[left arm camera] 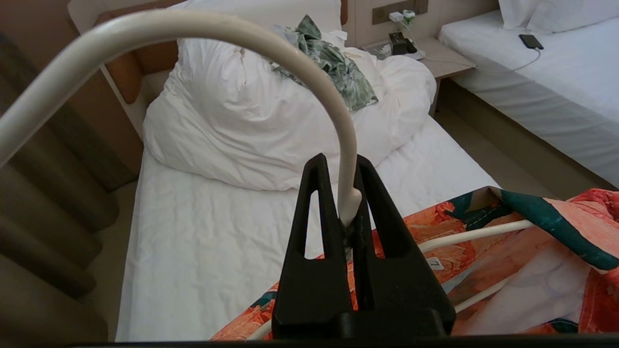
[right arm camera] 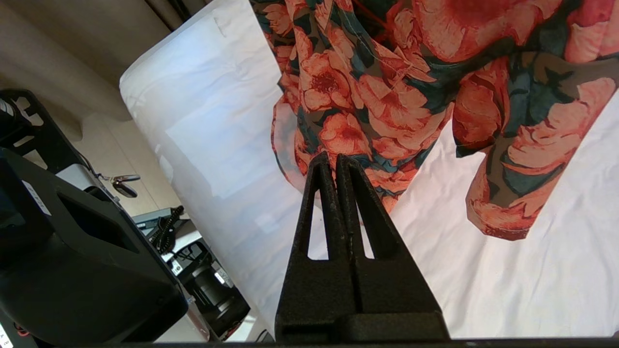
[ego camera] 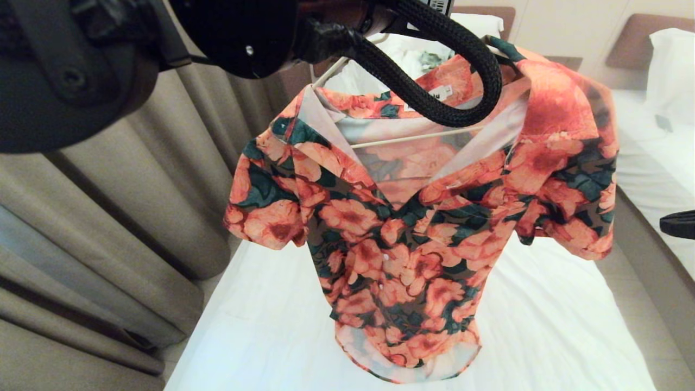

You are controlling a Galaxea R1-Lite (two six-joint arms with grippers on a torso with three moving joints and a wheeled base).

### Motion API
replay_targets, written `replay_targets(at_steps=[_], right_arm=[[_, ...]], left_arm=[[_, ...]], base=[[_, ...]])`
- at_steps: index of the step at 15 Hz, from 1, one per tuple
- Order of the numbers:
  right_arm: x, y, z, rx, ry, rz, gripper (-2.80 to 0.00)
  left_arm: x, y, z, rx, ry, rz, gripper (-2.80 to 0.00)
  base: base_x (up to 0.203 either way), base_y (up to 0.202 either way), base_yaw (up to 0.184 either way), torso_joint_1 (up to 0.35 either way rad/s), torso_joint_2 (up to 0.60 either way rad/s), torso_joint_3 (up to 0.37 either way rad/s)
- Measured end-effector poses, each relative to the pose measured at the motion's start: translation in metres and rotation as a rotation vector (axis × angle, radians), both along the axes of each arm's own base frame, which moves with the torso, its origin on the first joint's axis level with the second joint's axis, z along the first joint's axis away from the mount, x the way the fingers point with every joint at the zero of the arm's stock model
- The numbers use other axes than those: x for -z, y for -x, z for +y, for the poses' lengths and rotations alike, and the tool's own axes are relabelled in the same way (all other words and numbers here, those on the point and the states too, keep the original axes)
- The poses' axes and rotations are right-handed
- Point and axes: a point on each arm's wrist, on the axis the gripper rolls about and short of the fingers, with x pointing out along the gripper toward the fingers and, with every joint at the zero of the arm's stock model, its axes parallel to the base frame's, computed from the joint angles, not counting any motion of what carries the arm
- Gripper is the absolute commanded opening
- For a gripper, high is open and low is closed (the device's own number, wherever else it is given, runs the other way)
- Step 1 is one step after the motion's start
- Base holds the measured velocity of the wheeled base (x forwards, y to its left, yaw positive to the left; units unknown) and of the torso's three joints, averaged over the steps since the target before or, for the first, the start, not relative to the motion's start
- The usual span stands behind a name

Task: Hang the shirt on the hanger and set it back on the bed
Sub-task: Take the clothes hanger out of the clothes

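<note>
The orange-flowered shirt [ego camera: 402, 228] hangs open-collared on the cream hanger [ego camera: 412, 138], lifted above the white sheet of the bed [ego camera: 260, 326]. In the left wrist view my left gripper [left arm camera: 341, 162] is shut on the hanger's neck just under the curved hook [left arm camera: 290, 48], with the shirt's [left arm camera: 532, 251] shoulders draped over the wire below. My left arm fills the top of the head view. Off to the right of the shirt, my right gripper [right arm camera: 336, 159] is shut with nothing in it and apart from the cloth.
A bulky white duvet [left arm camera: 242, 121] with a green leaf-patterned garment [left arm camera: 338, 67] lies at the head of the bed. Curtains [ego camera: 136, 190] hang close on the left. A second bed [ego camera: 651, 163] stands on the right across a strip of floor, and a nightstand [left arm camera: 435, 53] sits between them.
</note>
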Motion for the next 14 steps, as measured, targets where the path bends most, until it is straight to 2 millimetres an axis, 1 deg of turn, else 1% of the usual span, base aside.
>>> replay_targets(at_steps=[5, 8, 14], right_arm=[[-0.001, -0.003, 0.001, -0.002, -0.012, -0.01, -2.8], [-0.006, -0.008, 0.008, -0.015, -0.087, -0.001, -2.8], [-0.001, -0.036, 0.022, -0.018, -0.105, 0.038, -2.8]], left_arm=[[0.002, 0.0, -0.002, 0.004, -0.005, 0.003, -2.8], [0.004, -0.001, -0.004, 0.006, -0.007, 0.008, -2.8], [0.01, -0.003, -0.011, 0.01, -0.024, 0.017, -2.8]], base=[[0.0, 0.0, 0.0, 0.0, 0.0, 0.0], [0.0, 0.0, 0.0, 0.0, 0.0, 0.0], [0.0, 0.0, 0.0, 0.0, 0.0, 0.0]])
